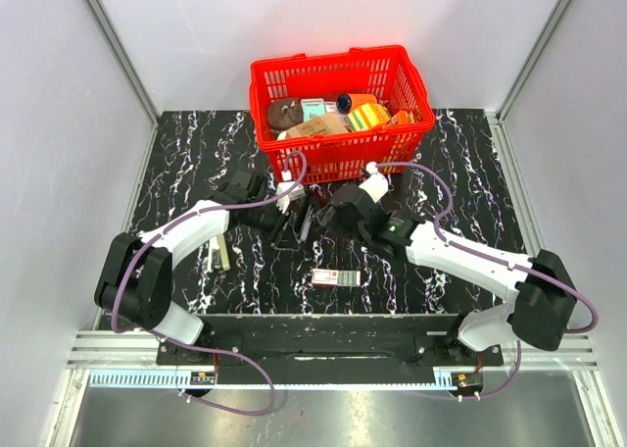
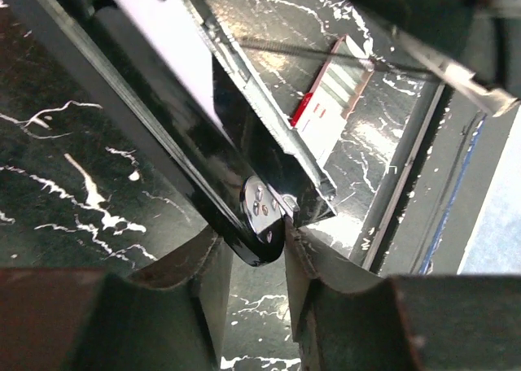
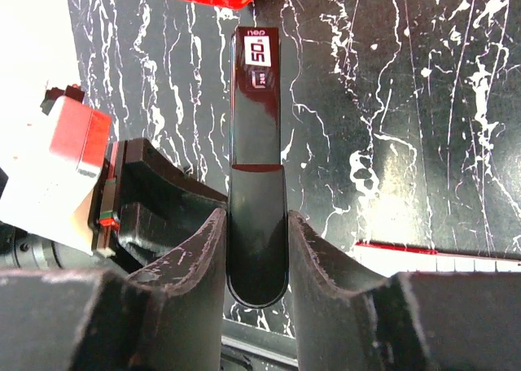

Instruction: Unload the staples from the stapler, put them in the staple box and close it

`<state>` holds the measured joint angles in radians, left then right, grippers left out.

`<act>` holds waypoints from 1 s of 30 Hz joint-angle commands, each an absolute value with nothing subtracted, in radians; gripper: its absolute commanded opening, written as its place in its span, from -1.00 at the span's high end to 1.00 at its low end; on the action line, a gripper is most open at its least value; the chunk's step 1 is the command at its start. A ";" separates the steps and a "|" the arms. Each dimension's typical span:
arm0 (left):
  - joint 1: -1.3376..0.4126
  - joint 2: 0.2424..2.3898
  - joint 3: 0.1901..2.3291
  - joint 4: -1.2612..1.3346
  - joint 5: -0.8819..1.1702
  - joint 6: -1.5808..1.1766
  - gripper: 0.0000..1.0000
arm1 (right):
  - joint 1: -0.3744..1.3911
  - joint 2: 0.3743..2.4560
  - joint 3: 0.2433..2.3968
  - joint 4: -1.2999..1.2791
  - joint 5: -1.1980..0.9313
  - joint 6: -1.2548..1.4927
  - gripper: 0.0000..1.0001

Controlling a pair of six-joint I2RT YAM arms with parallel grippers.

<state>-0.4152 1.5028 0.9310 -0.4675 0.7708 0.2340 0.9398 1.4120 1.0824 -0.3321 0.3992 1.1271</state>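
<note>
The black stapler (image 1: 300,222) lies opened between the two grippers in the middle of the table. My left gripper (image 1: 284,212) is shut on its front end (image 2: 264,216); the black base and the bare metal magazine (image 2: 236,94) run away from the fingers. My right gripper (image 1: 323,217) is shut on the stapler's glossy black top cover (image 3: 256,143), which bears a "50" label at its far end. In the wrist views the left gripper (image 2: 248,245) and right gripper (image 3: 256,224) both clamp the stapler. No staples can be made out.
A red-and-white staple box (image 1: 333,277) lies on the table just in front of the grippers; it also shows in the left wrist view (image 2: 330,98) and the right wrist view (image 3: 440,259). A red basket (image 1: 333,63) with several items stands behind. A small pale object (image 1: 220,256) lies by the left arm.
</note>
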 commanded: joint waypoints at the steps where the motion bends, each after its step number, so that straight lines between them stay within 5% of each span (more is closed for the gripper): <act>1: -0.394 1.480 0.976 -0.457 0.747 0.324 0.38 | 0.956 1.325 1.060 -0.235 0.365 1.154 0.76; 18: -0.380 1.463 0.968 -0.405 0.514 0.431 0.59 | 0.951 1.353 0.991 -0.219 0.293 0.977 0.80; 30: -0.379 1.470 0.923 -0.353 0.423 0.486 0.93 | 0.911 1.405 0.957 -0.218 0.285 0.898 0.85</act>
